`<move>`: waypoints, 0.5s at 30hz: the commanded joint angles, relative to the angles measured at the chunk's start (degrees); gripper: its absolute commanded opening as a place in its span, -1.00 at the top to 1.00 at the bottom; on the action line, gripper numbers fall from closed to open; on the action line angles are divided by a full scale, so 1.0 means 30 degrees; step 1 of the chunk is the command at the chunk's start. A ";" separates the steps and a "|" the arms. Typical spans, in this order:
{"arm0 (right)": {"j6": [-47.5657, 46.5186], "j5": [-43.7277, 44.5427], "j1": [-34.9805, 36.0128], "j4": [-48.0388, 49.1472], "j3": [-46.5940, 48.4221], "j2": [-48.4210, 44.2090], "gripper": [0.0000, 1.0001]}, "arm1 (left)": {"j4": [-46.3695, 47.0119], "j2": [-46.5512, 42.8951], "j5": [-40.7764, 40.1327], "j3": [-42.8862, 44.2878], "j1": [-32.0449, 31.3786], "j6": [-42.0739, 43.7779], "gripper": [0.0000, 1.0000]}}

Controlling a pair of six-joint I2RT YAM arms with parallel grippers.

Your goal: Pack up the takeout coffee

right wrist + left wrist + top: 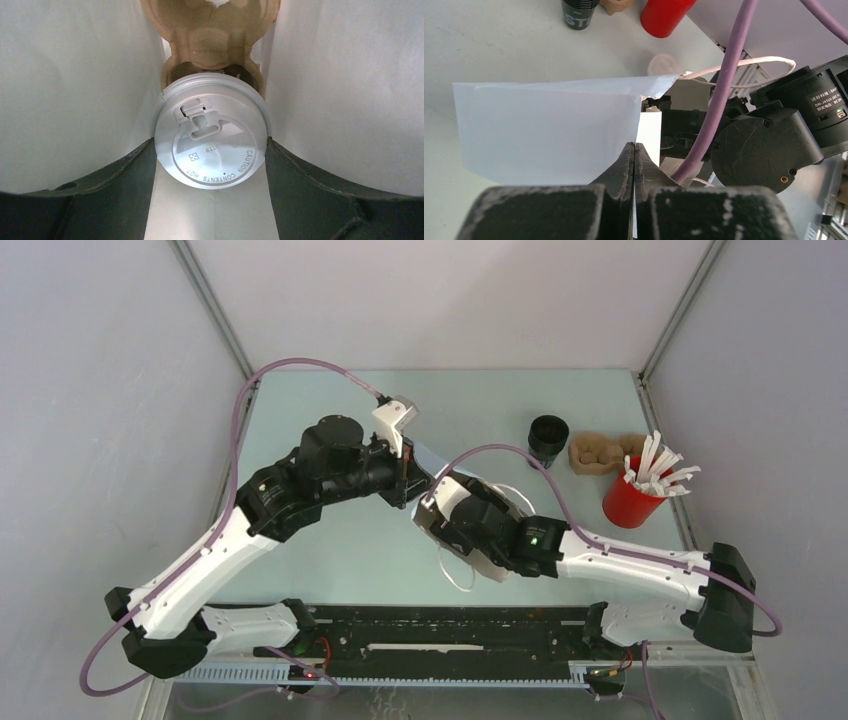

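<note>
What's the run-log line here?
left claw: shut on bag edge | right claw: holding lidded cup inside bag | carrier: in bag

A red cup (pixel 632 505) stands upright near the right edge of the pale green table (pixel 340 550), towards the back. White sticks (pixel 655 465) fan out of its top. Grey walls (pixel 100 390) enclose the table on three sides, with metal struts (pixel 212 310) at the back corners.
</note>
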 commanded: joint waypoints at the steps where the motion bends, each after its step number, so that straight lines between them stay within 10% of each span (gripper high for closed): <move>1: 0.1432 0.0502 0.0531 -0.1716 0.0591 -0.0949 0.57 | 0.0421 0.0005 0.1038 0.0749 -0.0271 -0.0702 1.00; 15: 0.1943 -0.0192 0.0615 -0.1817 0.0592 0.0748 0.57 | 0.0966 -0.0651 0.1926 -0.1034 0.0706 -0.1571 1.00</move>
